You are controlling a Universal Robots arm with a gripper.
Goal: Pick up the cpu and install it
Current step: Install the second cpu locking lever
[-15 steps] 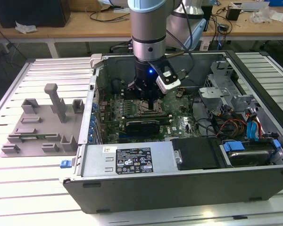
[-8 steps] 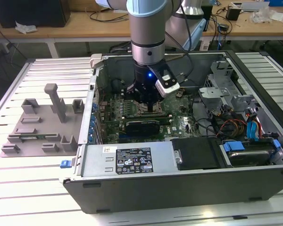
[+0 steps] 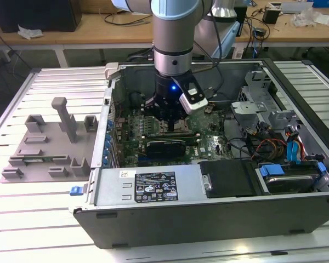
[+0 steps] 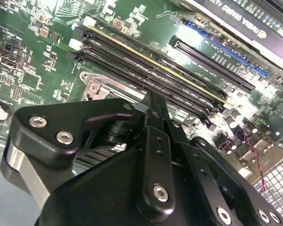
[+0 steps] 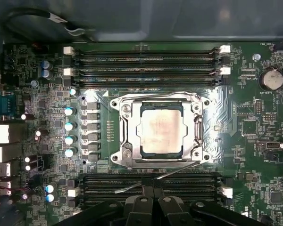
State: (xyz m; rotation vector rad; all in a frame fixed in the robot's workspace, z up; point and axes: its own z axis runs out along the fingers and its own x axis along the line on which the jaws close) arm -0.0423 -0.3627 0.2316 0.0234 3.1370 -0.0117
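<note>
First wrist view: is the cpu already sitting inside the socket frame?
Yes. The cpu lies flat within the metal socket frame on the motherboard, with the gripper beside it.

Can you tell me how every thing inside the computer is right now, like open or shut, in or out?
cpu: lying flat inside the socket.
socket: metal frame around the cpu, thin lever loose beside it.
computer case: side open, motherboard showing.
memory slots: one holds a memory stick, the others empty.
gripper: above the motherboard beside the socket, holding nothing, fingers together.
</note>
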